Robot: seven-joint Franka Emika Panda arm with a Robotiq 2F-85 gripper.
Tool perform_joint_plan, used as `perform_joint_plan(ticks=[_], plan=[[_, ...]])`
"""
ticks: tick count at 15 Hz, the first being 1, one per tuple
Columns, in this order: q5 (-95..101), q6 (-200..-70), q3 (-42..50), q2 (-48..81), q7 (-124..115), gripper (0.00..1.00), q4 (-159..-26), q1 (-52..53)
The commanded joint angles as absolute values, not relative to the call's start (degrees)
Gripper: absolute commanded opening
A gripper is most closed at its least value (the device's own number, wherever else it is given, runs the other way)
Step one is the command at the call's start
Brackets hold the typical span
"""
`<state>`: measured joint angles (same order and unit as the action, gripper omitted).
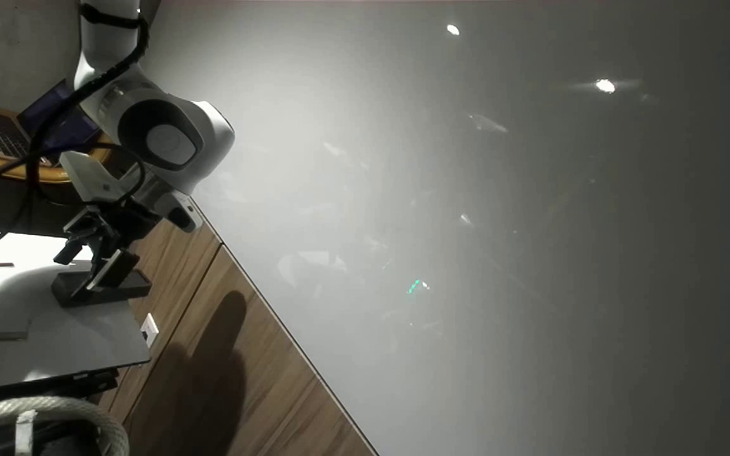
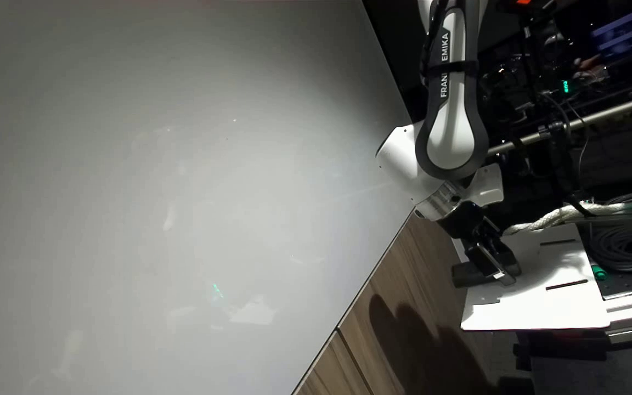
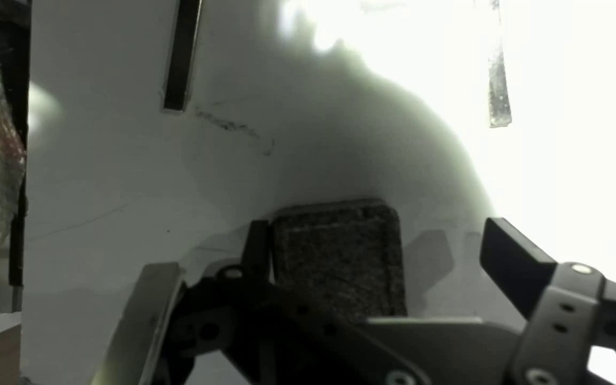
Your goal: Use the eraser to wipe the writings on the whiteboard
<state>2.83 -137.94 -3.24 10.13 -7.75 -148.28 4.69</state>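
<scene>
My jaws stand wide apart, holding nothing; the eraser lies between them on the table. Likely light, slightly soft: I should pinch its long sides mid-length.

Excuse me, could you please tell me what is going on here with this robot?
A robot arm has its gripper open at a small white table, with a dark eraser lying between its jaws, nearer one than the other and not clamped. The eraser is for wiping the large whiteboard alongside. No wiping is under way, and I can't make out any writing there.
</scene>
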Motion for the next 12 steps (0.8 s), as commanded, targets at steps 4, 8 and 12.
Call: perform_joint_plan(ticks=[4, 8, 12], plan=[[2.59, -136.18, -3.53, 8.05, -9.14, 1.0, -148.4, 5.52], [8.06, -136.31, -2.38, 3.43, -13.89, 1.0, -149.54, 6.32], [11.82, -134.92, -4.84, -6.43, -18.58, 1.0, -151.59, 7.31]])
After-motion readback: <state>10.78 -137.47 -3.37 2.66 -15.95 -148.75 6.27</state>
